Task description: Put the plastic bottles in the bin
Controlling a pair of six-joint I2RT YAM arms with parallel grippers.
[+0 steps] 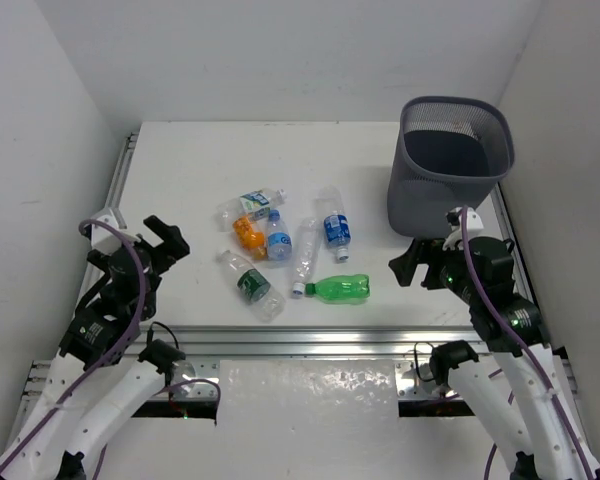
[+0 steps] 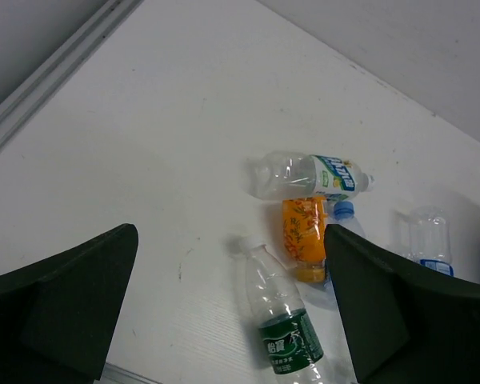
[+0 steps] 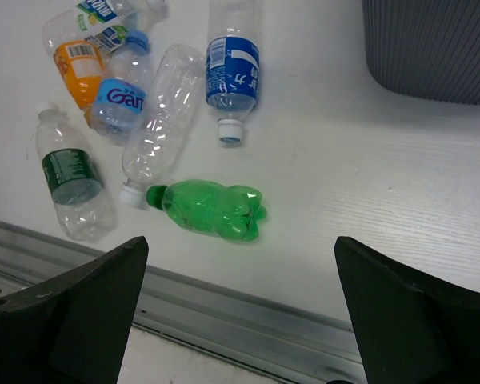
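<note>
Evidently the task is at its start: no bottle shows inside the bin (image 1: 450, 165). In the top view its interior is dark mesh only.

Count of plastic bottles (image 1: 280, 250) on the counter (image 1: 180, 170): seven, all lying on their sides in a loose cluster at mid-counter, well apart from the bin at the far right corner.
- topmost clear bottle (image 1: 255, 203), blue-and-green label, touching the orange bottle (image 1: 246, 236) below it
- blue-capped bottle (image 1: 278, 242), just beside the orange one
- bare clear bottle (image 1: 305, 258), white cap toward the near edge
- blue-label bottle (image 1: 335, 228), white cap, nearest the bin
- dark-green-label bottle (image 1: 251, 285), on the left of the near row
- bright green bottle (image 1: 340, 289), on the right of the near row, its cap close to the bare bottle's cap

Left pincer (image 1: 173, 240): spread wide, pinching nothing, hovering left of the cluster; the dark-green-label bottle lies between its fingers in the wrist view.
Right pincer (image 1: 407, 262): spread wide, pinching nothing, between the cluster and the bin, near the bright green bottle.

Judgement: nothing done, all seven left. The bright green and blue-label bottles look the easiest first picks for the right arm.
</note>
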